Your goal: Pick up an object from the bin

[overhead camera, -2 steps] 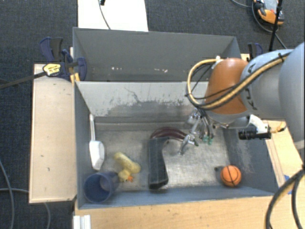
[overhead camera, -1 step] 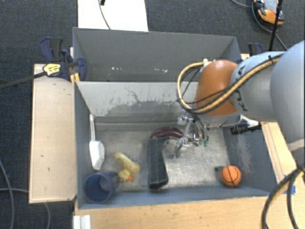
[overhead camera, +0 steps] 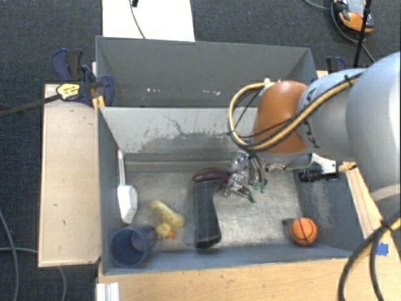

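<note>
In the camera view, the gripper (overhead camera: 240, 187) hangs low over the floor of the bin (overhead camera: 188, 130), a little toward 1 o'clock from the floor's middle. It has nothing in it that can be seen. Whether it is wide or narrow I cannot tell.

Two things lie nearest to it. A dark reddish piece (overhead camera: 208, 175) is just beside it at 9 o'clock and looks short and curved. A black block (overhead camera: 206, 218) starts near the gripper at 8 o'clock, and its long axis runs almost from 12 to 6 toward the near wall. I judge that a grasp on the block would call for a shift toward 7 o'clock and a closing line across its narrow width, from 9 to 3.

An orange ball (overhead camera: 304, 231) sits well apart at 4 o'clock. A yellow toy (overhead camera: 166, 216), a blue cup (overhead camera: 130, 245) and a white spoon (overhead camera: 126, 199) lie far off toward 8 and 9 o'clock.

The arm comes in from 2 o'clock and bends downward at the wrist. The orange cover (overhead camera: 282, 115) is above the gripper, and cables (overhead camera: 241, 108) loop round it.
</note>
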Robot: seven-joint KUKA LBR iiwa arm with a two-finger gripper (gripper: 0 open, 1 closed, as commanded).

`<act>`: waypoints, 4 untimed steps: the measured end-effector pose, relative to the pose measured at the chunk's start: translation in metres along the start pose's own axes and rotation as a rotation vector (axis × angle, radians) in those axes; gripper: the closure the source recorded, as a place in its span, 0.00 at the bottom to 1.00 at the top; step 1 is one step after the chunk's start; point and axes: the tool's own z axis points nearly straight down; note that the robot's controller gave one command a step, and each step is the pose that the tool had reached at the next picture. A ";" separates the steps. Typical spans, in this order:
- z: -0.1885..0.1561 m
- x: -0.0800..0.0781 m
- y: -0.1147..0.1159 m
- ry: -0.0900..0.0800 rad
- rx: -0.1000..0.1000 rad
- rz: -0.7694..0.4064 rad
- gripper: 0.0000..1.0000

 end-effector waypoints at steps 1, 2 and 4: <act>0.000 0.000 0.000 0.000 0.000 0.000 1.00; -0.001 0.000 0.000 0.000 0.000 0.000 1.00; -0.027 0.002 -0.001 0.010 0.003 -0.002 1.00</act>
